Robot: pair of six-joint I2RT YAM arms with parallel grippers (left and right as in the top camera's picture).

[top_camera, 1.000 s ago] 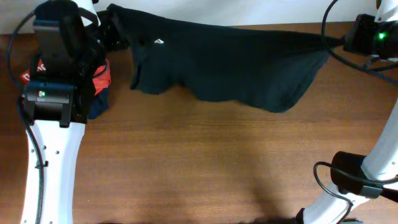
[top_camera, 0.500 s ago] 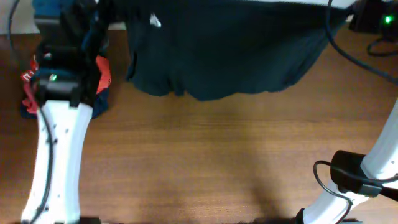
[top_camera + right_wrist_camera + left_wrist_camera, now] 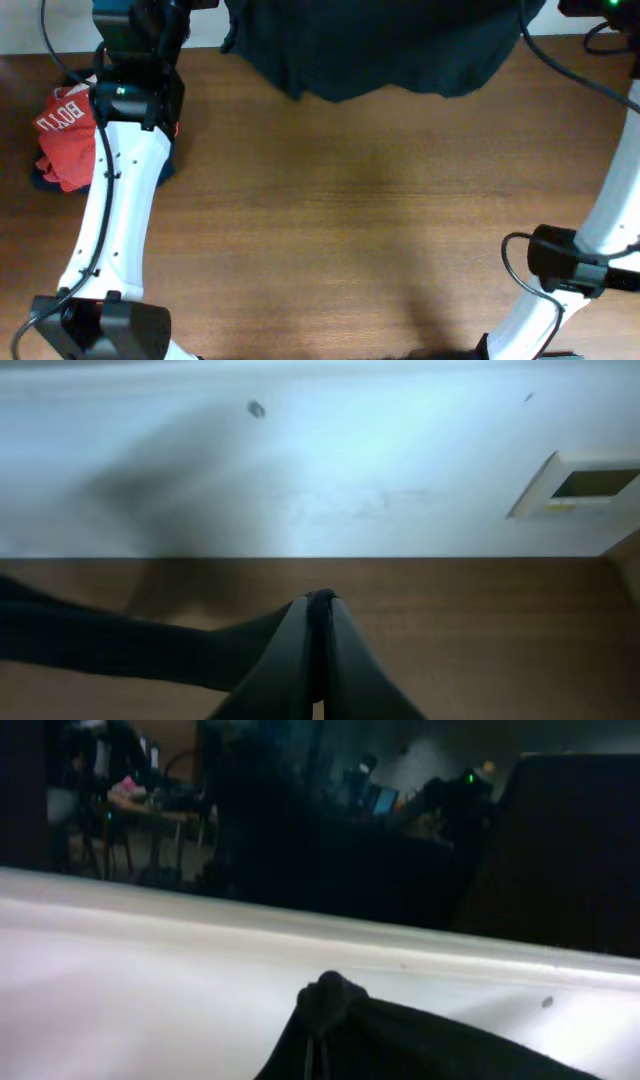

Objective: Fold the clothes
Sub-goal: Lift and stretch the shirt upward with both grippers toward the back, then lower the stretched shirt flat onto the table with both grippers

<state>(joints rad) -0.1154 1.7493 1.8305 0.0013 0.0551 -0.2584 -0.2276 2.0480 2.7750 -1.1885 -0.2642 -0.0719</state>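
Observation:
A dark navy garment [image 3: 380, 50] hangs stretched between my two arms at the far edge of the table, its lower hem hanging above the wood. My left gripper [image 3: 326, 1005] is shut on a bunched corner of the garment [image 3: 400, 1045]. My right gripper [image 3: 320, 610] is shut on the other corner, with dark cloth [image 3: 120, 645] trailing to the left. Both grippers are past the top edge of the overhead view.
A pile of red and dark blue clothes [image 3: 62, 135] lies at the far left beside my left arm [image 3: 115, 200]. My right arm [image 3: 600, 220] stands at the right edge with black cables. A white wall runs behind the brown wooden table [image 3: 350, 230].
Both arms have lifted and carried the dark garment toward the far edge. None of it lies on the table. The red pile is more exposed.

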